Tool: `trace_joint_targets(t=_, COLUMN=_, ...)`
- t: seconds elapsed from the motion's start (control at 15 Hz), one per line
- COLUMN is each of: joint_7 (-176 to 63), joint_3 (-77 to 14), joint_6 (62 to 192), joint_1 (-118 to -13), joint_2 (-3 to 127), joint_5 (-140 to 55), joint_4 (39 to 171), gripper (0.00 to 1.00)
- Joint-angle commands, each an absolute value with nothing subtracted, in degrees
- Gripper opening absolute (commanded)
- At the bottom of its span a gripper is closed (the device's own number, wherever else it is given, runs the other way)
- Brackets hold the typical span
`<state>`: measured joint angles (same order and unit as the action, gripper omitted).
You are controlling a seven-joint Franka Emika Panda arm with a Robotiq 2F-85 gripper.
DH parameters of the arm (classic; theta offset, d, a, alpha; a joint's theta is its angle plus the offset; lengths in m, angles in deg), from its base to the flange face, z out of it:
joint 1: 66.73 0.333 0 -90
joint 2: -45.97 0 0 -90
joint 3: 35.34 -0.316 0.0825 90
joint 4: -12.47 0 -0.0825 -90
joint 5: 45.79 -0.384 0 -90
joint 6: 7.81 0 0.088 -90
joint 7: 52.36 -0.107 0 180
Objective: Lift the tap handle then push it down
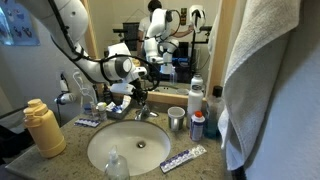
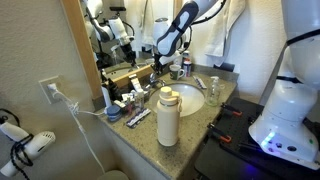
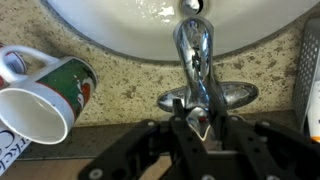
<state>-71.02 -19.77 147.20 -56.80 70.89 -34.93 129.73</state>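
Note:
The short chrome faucet stands at the back rim of the oval white sink (image 1: 135, 150), which also shows in an exterior view (image 2: 192, 100) and in the wrist view (image 3: 110, 30). In the wrist view the faucet spout (image 3: 192, 45) points out over the basin. The small shiny tap handle (image 3: 190, 112) lies between my two black fingers. My gripper (image 3: 200, 128) is closed in on the handle from both sides. In both exterior views the gripper (image 1: 130, 100) (image 2: 163, 64) hangs right over the faucet, hiding the handle.
A red-green-white mug (image 3: 45, 90) stands upright beside the faucet. A yellow bottle (image 1: 42, 128) (image 2: 167, 118), a toothpaste tube (image 1: 183, 158) and small bottles crowd the counter. A towel (image 1: 275, 80) hangs close by. A mirror is behind.

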Motion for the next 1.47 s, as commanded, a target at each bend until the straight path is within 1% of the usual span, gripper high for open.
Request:
trace_joint_targets(t=0.0, joint_7=-75.66, joint_3=-15.89, joint_6=144.22, joint_1=-58.10, joint_2=64.75, joint_5=-32.23, joint_4=131.37, gripper=0.07)
trace_joint_targets(t=1.4, joint_7=-75.79, joint_3=-15.96, joint_6=143.73, joint_1=-58.04, joint_2=64.78, joint_5=-32.35, joint_4=130.23, gripper=0.07)
